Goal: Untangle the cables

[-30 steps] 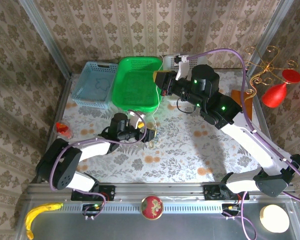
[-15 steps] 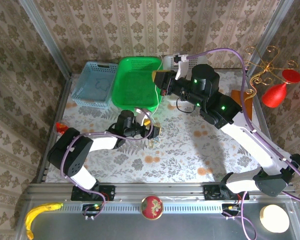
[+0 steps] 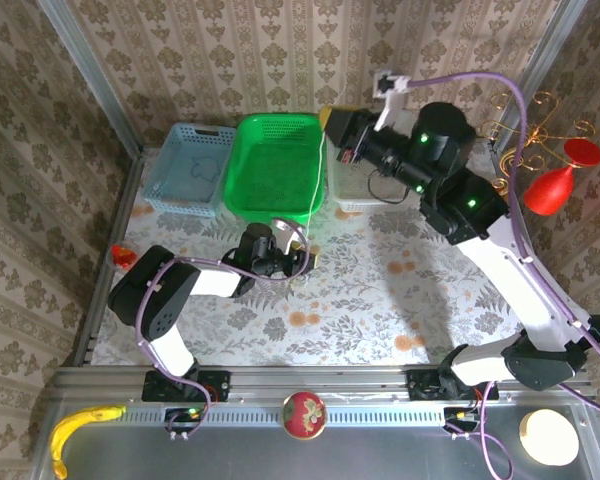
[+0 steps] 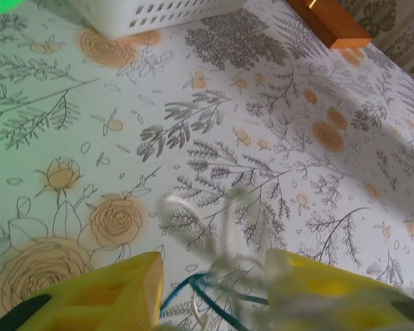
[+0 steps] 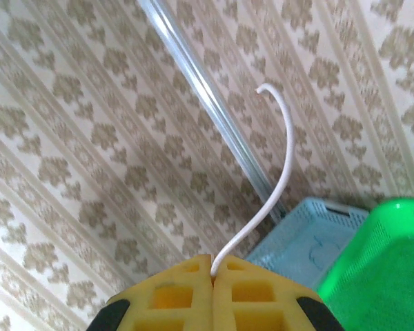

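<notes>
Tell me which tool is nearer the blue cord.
Left. The left tool straddles the blue cord down on the table; the right tool hangs high over the green basket's far corner, pinching a white cord.

Floral table (image 3: 380,300), green basket (image 3: 275,165), cables (image 4: 217,261)

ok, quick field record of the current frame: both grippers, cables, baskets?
left gripper: low over the tablecloth, jaws apart, tangle between them
right gripper: raised, shut on the whitish cable
whitish cable: free end sticks up past the right fingers; top view shows it running down toward the tangle
tangle: whitish loops plus a blue cable, blurred
baskets: green basket and blue basket side by side at the far edge
status: not untangled yet
</notes>
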